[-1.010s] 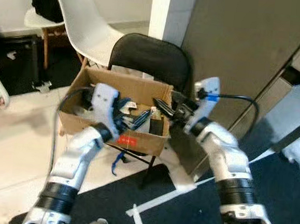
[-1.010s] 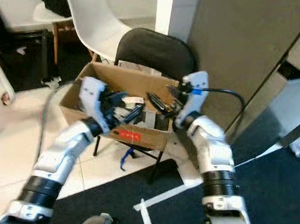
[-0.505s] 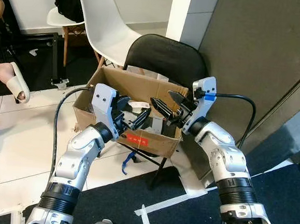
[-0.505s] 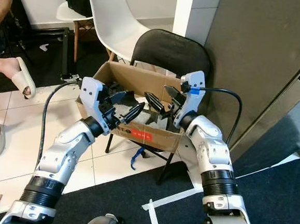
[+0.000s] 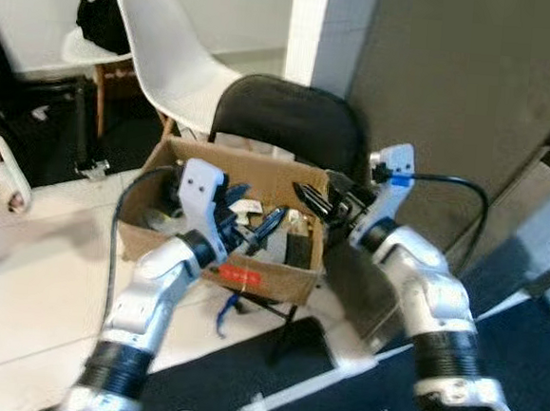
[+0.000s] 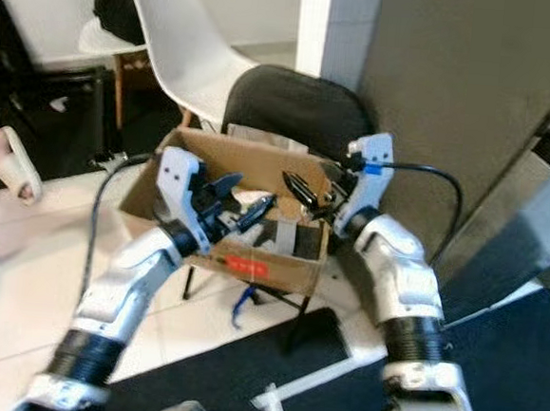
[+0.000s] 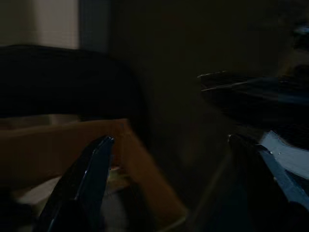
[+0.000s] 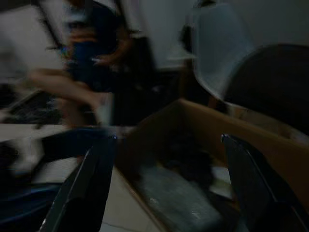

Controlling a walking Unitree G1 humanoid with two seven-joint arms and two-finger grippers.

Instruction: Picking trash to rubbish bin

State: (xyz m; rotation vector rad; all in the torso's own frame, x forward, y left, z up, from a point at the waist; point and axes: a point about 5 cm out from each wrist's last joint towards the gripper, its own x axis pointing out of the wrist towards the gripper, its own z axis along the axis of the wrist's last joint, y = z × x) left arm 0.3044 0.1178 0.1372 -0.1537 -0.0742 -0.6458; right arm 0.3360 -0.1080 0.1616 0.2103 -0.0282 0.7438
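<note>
A cardboard box (image 5: 251, 272) with a red label sits on a black folding chair (image 5: 291, 121). It holds trash: white paper scraps (image 5: 243, 206) and a dark item (image 5: 296, 243). My left gripper (image 5: 258, 219) hovers open over the box's near left part, with nothing between its fingers. My right gripper (image 5: 316, 193) is open above the box's far right corner, also empty. In the right wrist view the two black fingers (image 8: 87, 183) spread wide over the box's inside (image 8: 183, 203). The left wrist view is dark, its fingers (image 7: 89, 179) apart above the box wall (image 7: 58, 150).
A white shell chair (image 5: 172, 55) with a black bag (image 5: 99, 20) stands behind the box. A grey cabinet (image 5: 456, 86) rises on the right. A person's sandalled foot (image 5: 1, 174) is at the left, on white tiles. White tape (image 5: 288, 397) marks the dark floor.
The whole picture has shifted and blurred, so the camera moved. Both grippers stay open over the box in much the same pose.
</note>
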